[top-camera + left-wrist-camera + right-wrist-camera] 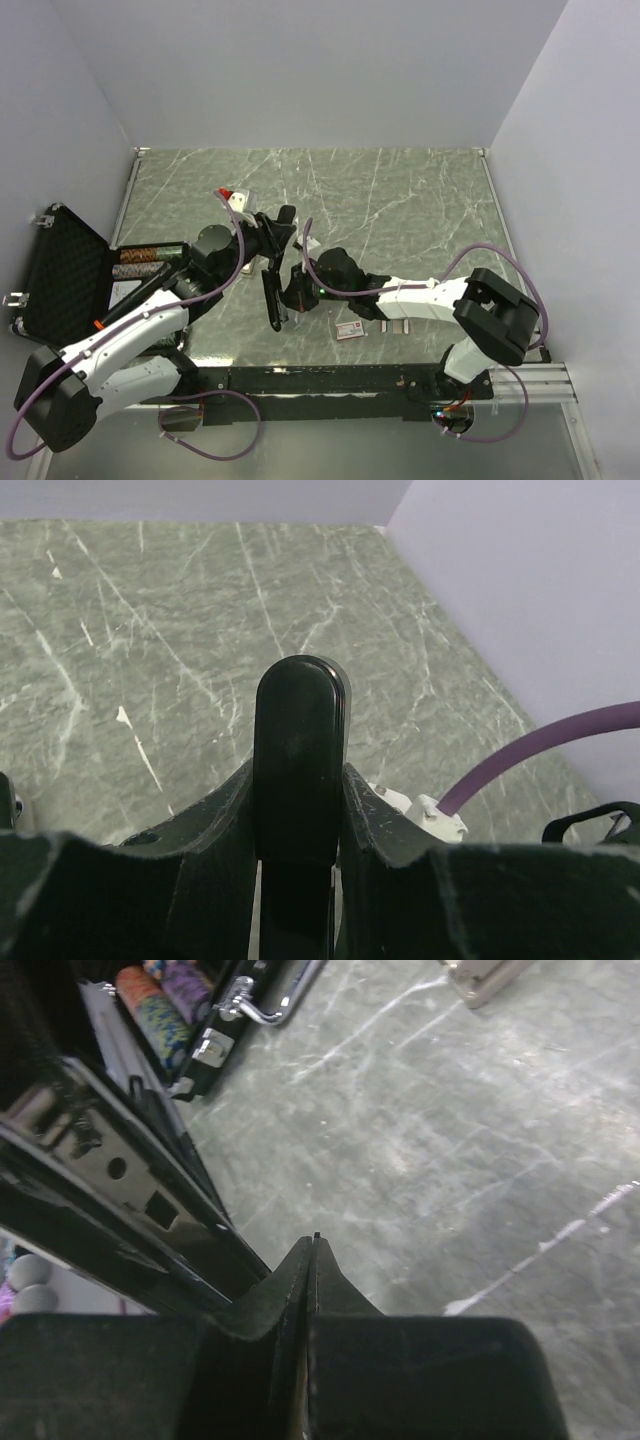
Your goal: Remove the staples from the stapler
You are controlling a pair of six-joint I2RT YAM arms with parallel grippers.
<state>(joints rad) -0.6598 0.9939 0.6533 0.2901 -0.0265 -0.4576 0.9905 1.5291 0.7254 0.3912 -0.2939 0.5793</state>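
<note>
A black stapler (272,295) hangs opened out over the table's near middle. Its rounded black end (300,730) stands up between the fingers of my left gripper (298,780), which is shut on it; that gripper shows in the top view (278,240). The stapler's open metal magazine (100,1170) fills the left of the right wrist view. My right gripper (314,1245) is shut just right of it, fingers pressed together, also in the top view (295,290). A tiny dark sliver shows at its tips; I cannot tell what it is. No staple strip is clearly visible.
A small red-and-white box (350,331) lies on the table by the right arm. An open black case (65,275) with coloured rolls (145,262) stands at the left. A small beige object (240,200) lies on the table and shows in the right wrist view (480,972).
</note>
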